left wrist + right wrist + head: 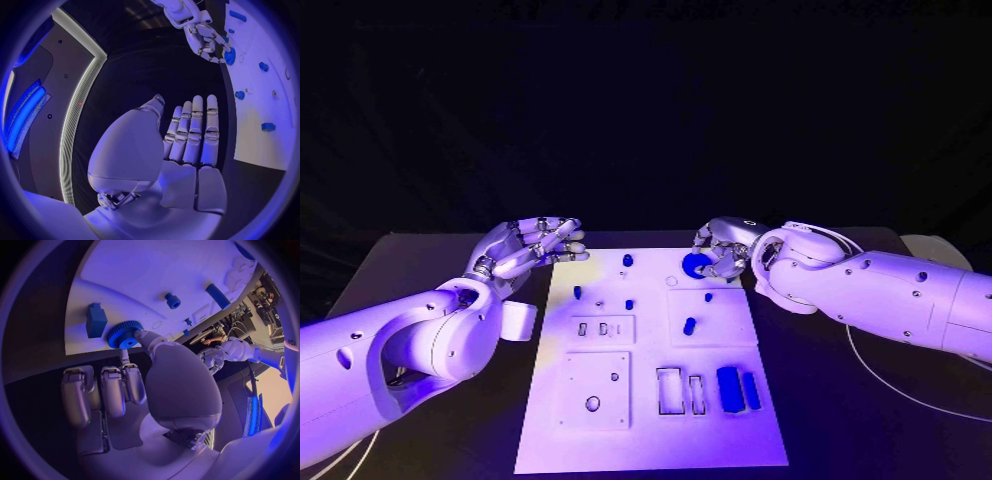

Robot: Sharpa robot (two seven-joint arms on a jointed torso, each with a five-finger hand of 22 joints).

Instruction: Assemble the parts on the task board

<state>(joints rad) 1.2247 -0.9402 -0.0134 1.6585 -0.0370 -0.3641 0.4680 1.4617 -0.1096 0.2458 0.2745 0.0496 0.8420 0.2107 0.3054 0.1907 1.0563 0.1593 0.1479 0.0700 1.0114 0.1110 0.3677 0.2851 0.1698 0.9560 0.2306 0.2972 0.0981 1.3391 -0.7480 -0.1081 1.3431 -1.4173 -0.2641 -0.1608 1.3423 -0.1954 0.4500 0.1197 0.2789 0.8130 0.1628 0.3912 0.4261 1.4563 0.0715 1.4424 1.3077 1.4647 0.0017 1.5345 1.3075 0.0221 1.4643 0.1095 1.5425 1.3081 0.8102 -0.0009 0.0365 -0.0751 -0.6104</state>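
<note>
black table [430, 260] under a dark room, one white task board [646, 440], two hands: right hand [720, 250] pinches the blue gear [695, 265] at the board's far edge; left hand [531, 245] flat, fingers straight, empty.

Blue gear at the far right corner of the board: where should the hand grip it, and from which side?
Grip the blue gear by its raised hub, from the board's far right edge, where the right hand already has fingertips on it. It seems to lie flat on the task board, but the hub stands up and looks big enough to grasp.
</note>
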